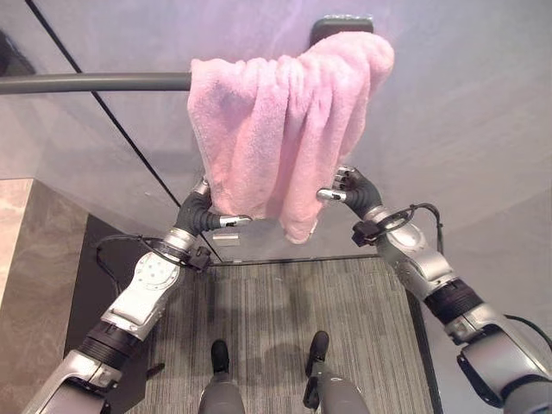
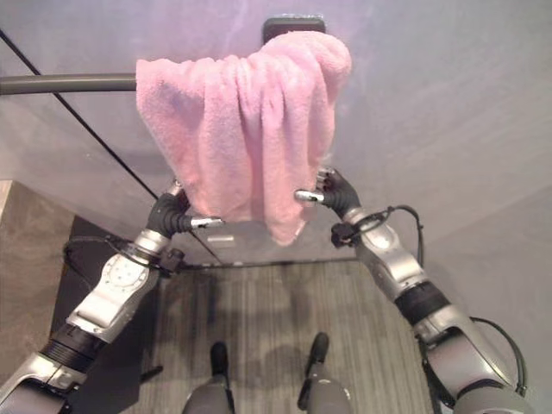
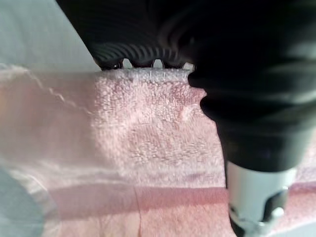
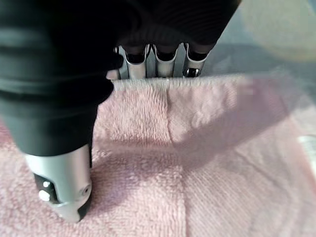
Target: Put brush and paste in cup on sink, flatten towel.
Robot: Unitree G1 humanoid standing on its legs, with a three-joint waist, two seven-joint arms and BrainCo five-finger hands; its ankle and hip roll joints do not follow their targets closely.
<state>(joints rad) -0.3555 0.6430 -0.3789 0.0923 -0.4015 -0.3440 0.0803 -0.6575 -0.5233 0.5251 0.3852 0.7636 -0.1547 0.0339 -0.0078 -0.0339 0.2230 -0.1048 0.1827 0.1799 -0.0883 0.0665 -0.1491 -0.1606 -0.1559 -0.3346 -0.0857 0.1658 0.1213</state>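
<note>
The pink towel (image 1: 276, 129) on the rail (image 1: 95, 83) hides fingers. Left robot hand (image 1: 205, 213) and right robot hand (image 1: 349, 191) are both open at its lower edge.

So from my feed I'm looking at a smooth pale grey wall (image 1: 466, 112) with a soft purplish sheen where the light hits it. A thin dark seam (image 1: 129, 142) runs diagonally across it. There's a dark grey rail (image 1: 86, 83) going across the wall, ending at a dark bracket (image 1: 341, 24) up top. Down below, the floor is grey striped carpet (image 1: 276, 319), and off to the left there's a tan stone-looking panel (image 1: 21, 259) beside a black strip (image 1: 86, 276).
</note>
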